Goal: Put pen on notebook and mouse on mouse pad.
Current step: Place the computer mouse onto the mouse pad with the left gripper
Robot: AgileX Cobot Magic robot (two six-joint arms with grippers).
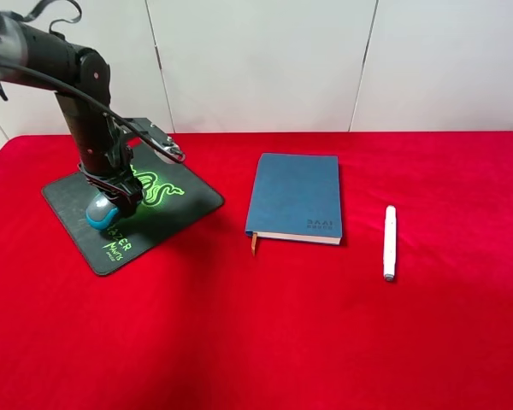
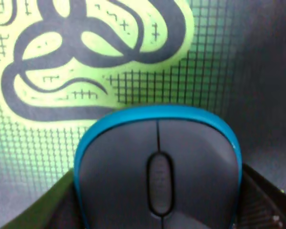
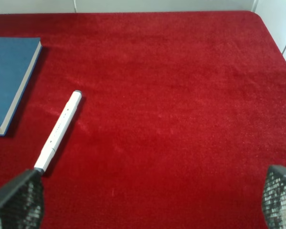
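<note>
Mouse [image 2: 157,167] sat between the fingers of my left gripper [image 1: 105,207], which were closed against its blue sides, low over the mouse pad [image 1: 192,203] beside the green logo; I could not tell whether it already rested on the mat; my right gripper [image 3: 148,200] hung with jaws spread wide and nothing in them; the pen [image 3: 58,131] lay on the red cloth [image 3: 181,95] just ahead of it, offset toward the notebook [image 3: 9,81], near it but apart, long axis running away from the gripper at a slight slant; I judged the right arm much nearer for that pick, needing fingers turned across the barrel.
</note>
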